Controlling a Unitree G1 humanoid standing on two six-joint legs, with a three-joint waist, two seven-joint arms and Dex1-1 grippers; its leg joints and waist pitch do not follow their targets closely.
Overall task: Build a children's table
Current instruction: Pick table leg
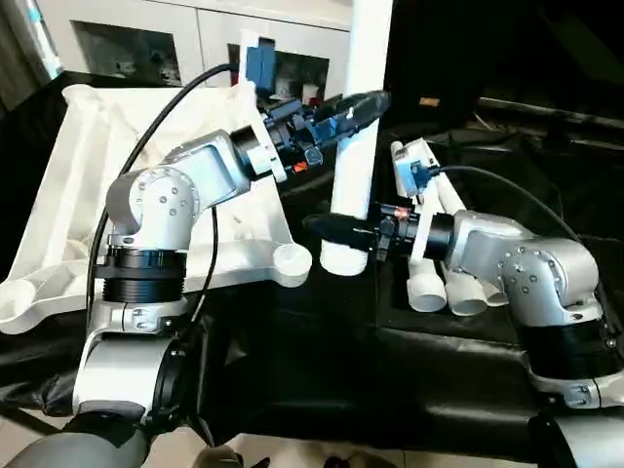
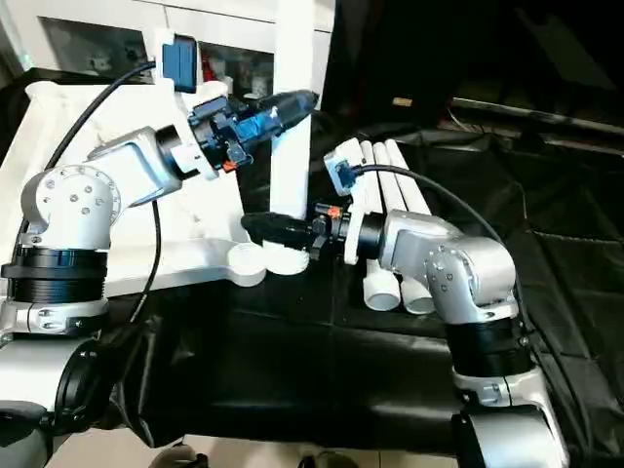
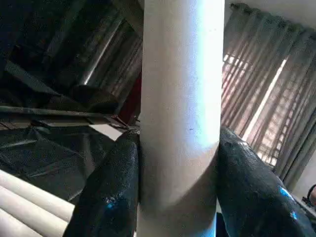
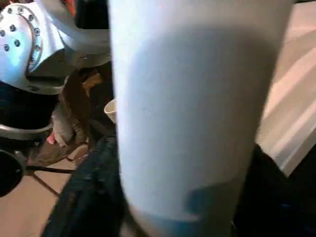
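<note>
The white tabletop (image 1: 97, 146) lies underside up on the left, with a round corner socket (image 1: 291, 261) at its near right corner. One white leg (image 1: 356, 166) stands upright just right of that socket, its wide lower end (image 1: 343, 258) close to the black cloth. My left gripper (image 1: 366, 105) is shut on the leg's upper part; in the left wrist view the leg (image 3: 180, 123) sits between both fingers (image 3: 108, 192). My right gripper (image 1: 327, 229) clasps the same leg low down, and the leg (image 4: 192, 113) shows close up in the right wrist view. Three more legs (image 2: 390, 185) lie side by side behind my right arm.
A black cloth (image 1: 390, 370) covers the work surface. A white cabinet with glass doors (image 1: 146, 39) stands behind the tabletop. Black cables (image 1: 166, 117) run along both arms. Dark gear (image 1: 526, 107) lies at the back right.
</note>
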